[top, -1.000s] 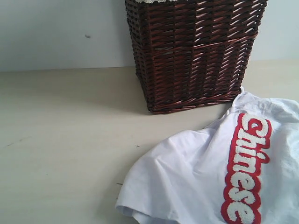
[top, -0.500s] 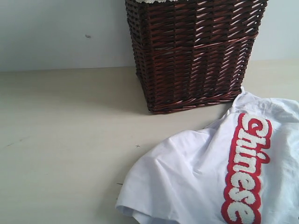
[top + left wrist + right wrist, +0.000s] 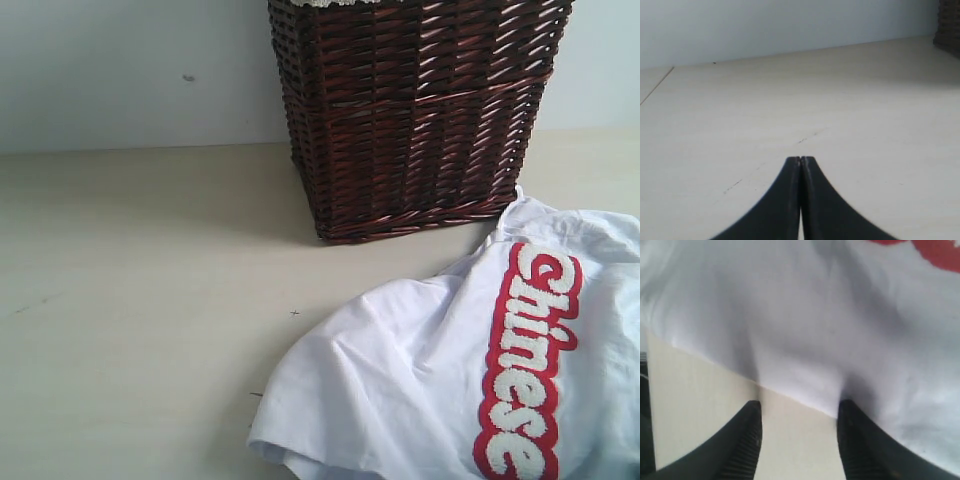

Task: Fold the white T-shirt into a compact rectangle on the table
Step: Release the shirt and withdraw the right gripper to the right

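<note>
Right hand (image 3: 799,407) apart at white T-shirt (image 3: 400,390) edge, left hand (image 3: 800,160) pressed together above table (image 3: 740,100)

— What lay on the table (image 3: 140,300)?
— The white T-shirt (image 3: 400,390), rumpled, at the lower right, running off the view's right and bottom edges.
— Could the print be read?
— Yes. The red-outlined "Chinese" lettering (image 3: 528,360) faced up and ran down the cloth.
— And behind it?
— A dark brown wicker basket (image 3: 410,110) stood upright before the pale wall (image 3: 120,70). The shirt's far corner reached just beside its base; whether they touched, I couldn't tell.
— The left side?
— Pale beige tabletop, a few tiny dark specks.
</note>
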